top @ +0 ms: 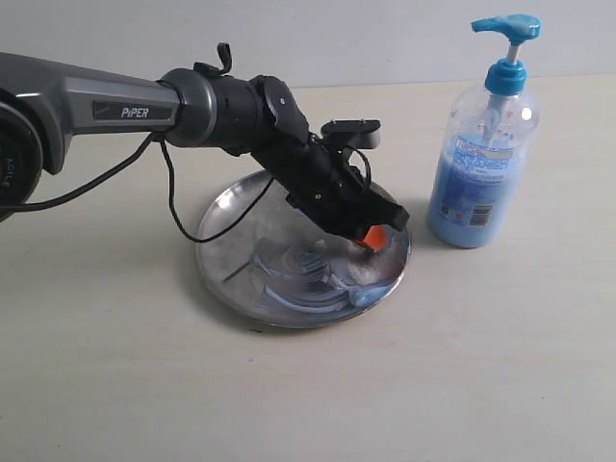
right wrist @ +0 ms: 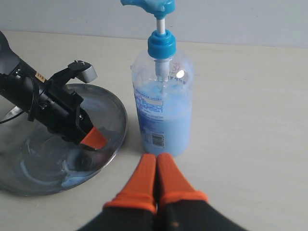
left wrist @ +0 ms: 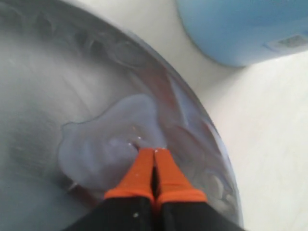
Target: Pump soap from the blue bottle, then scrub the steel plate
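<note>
The bottle (top: 478, 164) is standing on the table (top: 500, 366) just beside the plate (top: 231, 252). My left gripper (left wrist: 154, 153) is slanting down, closed and empty, tips touching soap (left wrist: 103, 149) on the plate. My right gripper (right wrist: 155, 159) is hovering closed, empty, facing the bottle.

The blue bottle (top: 481, 173) is clear, with a bright blue pump and a blue-and-white label; soap (left wrist: 96, 149) pale blue; steel plate (top: 231, 252) silver, blue-streaked; worktop (top: 481, 375) beige.

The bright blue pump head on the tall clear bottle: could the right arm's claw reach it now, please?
Probably yes: the right claw faces the bottle with nothing between, the pump head stands uncovered, and the left claw is down in the round steel plate.
</note>
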`<state>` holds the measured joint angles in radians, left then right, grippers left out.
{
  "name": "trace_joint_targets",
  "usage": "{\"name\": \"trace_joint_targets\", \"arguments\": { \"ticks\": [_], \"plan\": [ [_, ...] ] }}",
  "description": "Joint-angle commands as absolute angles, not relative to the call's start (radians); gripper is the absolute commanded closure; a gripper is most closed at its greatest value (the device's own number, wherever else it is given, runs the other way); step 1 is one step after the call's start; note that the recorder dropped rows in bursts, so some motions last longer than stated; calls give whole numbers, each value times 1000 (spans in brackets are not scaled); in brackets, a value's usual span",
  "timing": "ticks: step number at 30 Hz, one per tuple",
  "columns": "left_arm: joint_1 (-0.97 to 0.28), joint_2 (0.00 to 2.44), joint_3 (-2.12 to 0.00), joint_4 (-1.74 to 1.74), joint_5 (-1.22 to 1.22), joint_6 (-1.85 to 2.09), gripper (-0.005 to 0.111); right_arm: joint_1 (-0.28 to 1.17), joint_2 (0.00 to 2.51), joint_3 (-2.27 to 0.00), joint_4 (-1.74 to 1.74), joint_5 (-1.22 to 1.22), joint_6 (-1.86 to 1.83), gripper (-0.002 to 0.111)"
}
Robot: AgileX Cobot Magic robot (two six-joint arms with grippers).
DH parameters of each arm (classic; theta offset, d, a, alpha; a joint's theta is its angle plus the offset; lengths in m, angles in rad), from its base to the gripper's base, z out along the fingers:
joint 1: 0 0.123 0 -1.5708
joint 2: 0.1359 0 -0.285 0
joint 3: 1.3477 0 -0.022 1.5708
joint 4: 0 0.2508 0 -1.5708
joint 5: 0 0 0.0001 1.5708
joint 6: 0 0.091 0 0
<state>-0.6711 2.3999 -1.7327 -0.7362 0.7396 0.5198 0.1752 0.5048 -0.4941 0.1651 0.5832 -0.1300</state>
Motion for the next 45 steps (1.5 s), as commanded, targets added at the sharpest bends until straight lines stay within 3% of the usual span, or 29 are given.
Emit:
{"name": "trace_joint_targets", "arguments": {
  "ticks": [1,15,24,33,45],
  "plan": [
    [-691,2432,-1712,-744,717,547,107,175,501,-490,168,576,-138,108],
    [-697,2432,-1712,-711,549,547,107,175,501,-490,168,576,-138,108],
    [-697,2432,-1712,-533,693,539,107,175,501,-490,168,576,-138,108],
    [-699,2432,-1712,-610,777,545,107,175,501,-490,168,576,-138,108],
    [-699,2434,-1712,-686,572,549,107,175,501,-490,168,576,-138,108]
  ]
}}
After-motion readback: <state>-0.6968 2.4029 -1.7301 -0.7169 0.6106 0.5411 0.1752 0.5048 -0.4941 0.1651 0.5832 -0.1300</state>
